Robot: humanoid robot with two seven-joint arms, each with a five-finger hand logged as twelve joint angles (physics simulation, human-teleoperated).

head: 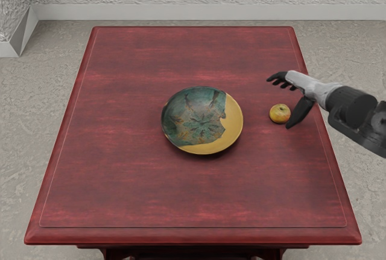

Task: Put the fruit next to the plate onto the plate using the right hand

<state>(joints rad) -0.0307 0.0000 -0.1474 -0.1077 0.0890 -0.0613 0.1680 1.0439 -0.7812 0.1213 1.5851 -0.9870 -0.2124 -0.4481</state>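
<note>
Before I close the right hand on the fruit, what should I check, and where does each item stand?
1. Right hand fingers spread, holding nothing: ok.
2. Small round yellow-brown fruit resting on the dark red wooden table: ok.
3. Hand close beside the fruit: ok.
4. Fingers touching the fruit: cannot tell.
5. Fruit grasped: not ok.
6. Round green-and-yellow plate lying flat near the table's middle, apart from the fruit: ok.

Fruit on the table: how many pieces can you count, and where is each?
1. The fruit lies on the table, just right of the plate and not on it, beside the right hand, whose fingers are spread. Nothing seems hidden.
</note>
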